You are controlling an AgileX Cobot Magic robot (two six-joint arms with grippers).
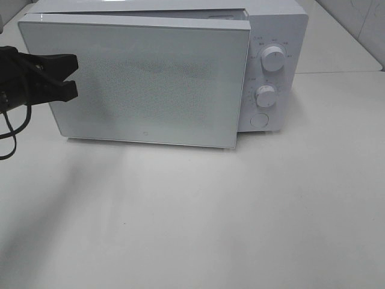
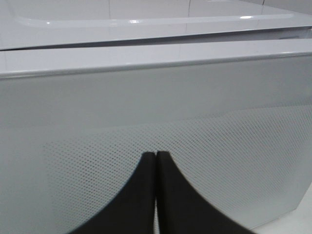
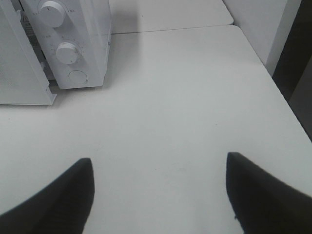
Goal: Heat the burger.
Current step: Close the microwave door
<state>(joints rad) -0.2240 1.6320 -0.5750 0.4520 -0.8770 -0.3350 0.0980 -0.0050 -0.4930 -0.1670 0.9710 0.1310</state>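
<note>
Two steps seem left, shutting the ajar microwave door (image 1: 144, 81) and setting its dial (image 1: 265, 94); left end effector (image 1: 76, 73) pinched together by the door, right end effector (image 3: 158, 165) spread apart.

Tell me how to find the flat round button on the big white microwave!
Find the boxy white microwave oven on the white table and look at the narrow strip right of its speckled glass door. The upper white knob and lower white knob stick out; the round white button sits below both, flat and with no tick marks around it.
</note>
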